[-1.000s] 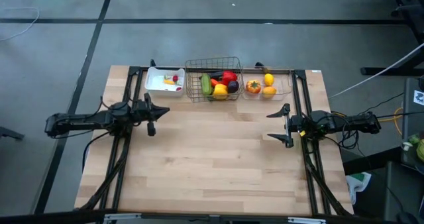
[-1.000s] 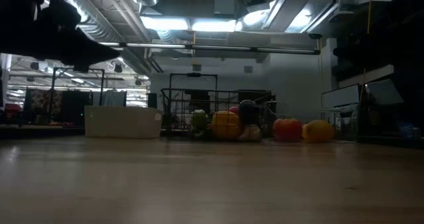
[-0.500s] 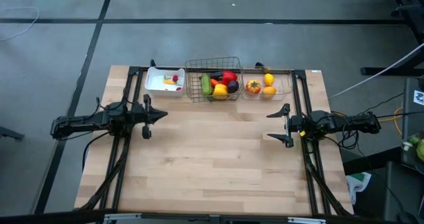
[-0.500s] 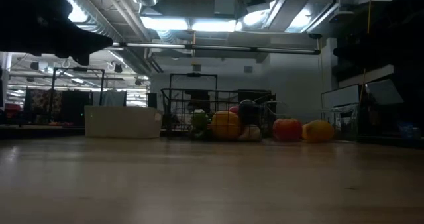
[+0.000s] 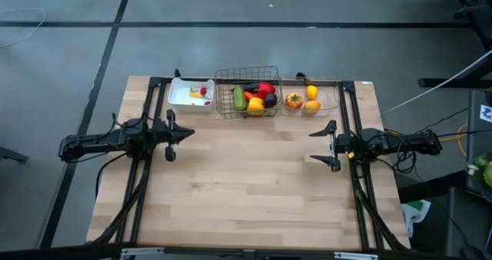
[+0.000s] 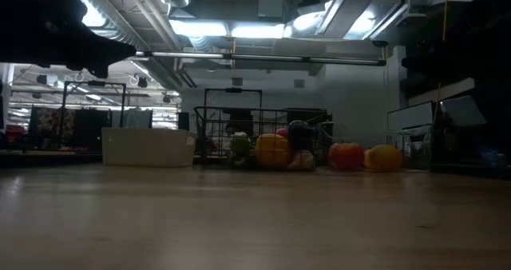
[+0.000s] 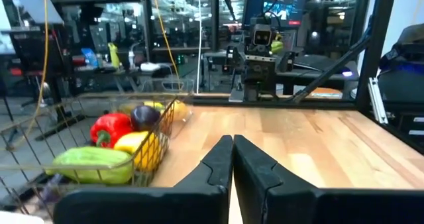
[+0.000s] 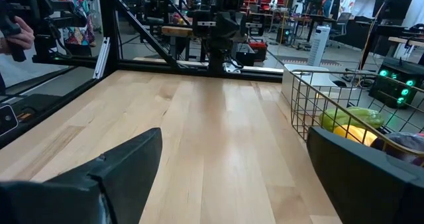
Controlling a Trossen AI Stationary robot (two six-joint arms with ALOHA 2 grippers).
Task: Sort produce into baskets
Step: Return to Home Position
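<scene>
Since every piece of produce [image 5: 256, 98] sits in a container, sorting looks finished; only parking the arms seems left.

High view: white tray [image 5: 181, 100], wire basket [image 5: 223, 91] and clear bin [image 5: 329, 101] stand in a row at the far edge of the bench [image 5: 254, 191], each holding pieces. None lie loose. Left gripper [image 5: 188, 131] is near the tray, right gripper [image 5: 314, 146] near the bin.

Low view: the row shows filled.

Left wrist view: fingers pressed together, holding nothing.

Right wrist view: fingers spread wide, holding nothing.
</scene>
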